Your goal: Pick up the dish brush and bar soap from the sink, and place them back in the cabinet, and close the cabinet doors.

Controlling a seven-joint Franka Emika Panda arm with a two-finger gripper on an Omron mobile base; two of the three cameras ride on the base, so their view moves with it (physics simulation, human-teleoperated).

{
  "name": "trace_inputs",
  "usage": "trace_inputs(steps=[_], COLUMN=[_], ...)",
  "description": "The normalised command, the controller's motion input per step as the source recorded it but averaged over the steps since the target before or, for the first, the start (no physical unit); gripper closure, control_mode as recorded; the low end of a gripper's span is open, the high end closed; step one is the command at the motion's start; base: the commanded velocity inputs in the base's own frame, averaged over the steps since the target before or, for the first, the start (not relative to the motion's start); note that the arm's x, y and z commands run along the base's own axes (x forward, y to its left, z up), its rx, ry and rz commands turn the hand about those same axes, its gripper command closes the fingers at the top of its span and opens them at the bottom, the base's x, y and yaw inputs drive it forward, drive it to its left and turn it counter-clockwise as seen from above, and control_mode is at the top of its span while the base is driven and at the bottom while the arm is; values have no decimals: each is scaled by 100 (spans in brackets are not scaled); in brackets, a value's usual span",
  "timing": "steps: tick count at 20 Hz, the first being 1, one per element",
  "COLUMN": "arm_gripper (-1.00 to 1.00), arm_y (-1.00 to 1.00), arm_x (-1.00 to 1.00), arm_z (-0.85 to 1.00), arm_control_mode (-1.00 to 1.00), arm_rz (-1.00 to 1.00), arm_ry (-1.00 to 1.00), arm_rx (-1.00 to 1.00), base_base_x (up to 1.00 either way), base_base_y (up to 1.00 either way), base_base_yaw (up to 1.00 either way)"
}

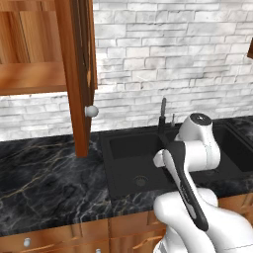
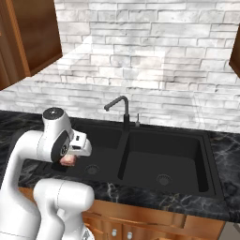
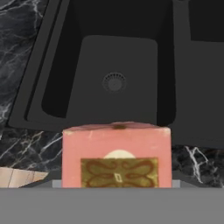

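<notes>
The pinkish-red bar soap [image 3: 116, 153] with a gold label sits right at the camera in the hand view. My gripper [image 2: 70, 157] is shut on it, and its fingertips are hidden behind the block. The bar soap [image 2: 68, 161] hangs above the front left rim of the black double-basin sink [image 2: 206, 164]. The left basin of the sink [image 3: 87, 57] lies below with its round drain bare. The cabinet [image 1: 29, 76] stands open up at the left, its wooden shelf showing. One cabinet door [image 1: 76, 74] swings out toward me, with a round knob [image 1: 91, 111]. The dish brush is out of view.
A dark grey faucet [image 2: 123, 107] rises behind the divider between the basins. Black marble counter [image 1: 44, 183] spreads left of the sink, with wooden drawers [image 2: 140, 225] beneath. A white brick wall [image 2: 154, 61] backs the counter. Another cabinet edge [image 2: 236, 51] shows at the far right.
</notes>
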Motion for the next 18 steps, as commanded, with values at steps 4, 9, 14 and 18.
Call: trace_inputs(steps=[4, 9, 14, 18], arm_gripper=[100, 100, 100, 100], arm_y=[-17, -4, 0, 0], arm_x=[-31, -41, -29, -25], arm_z=[26, 21, 27, 32], arm_control_mode=[-100, -100, -100, -100], arm_rz=[0, 0, 0, 0], arm_ry=[0, 0, -3, -5], arm_rx=[0, 0, 0, 0], base_base_x=[0, 0, 0, 0], base_base_y=[0, 0, 0, 0], base_base_yaw=[0, 0, 0, 0])
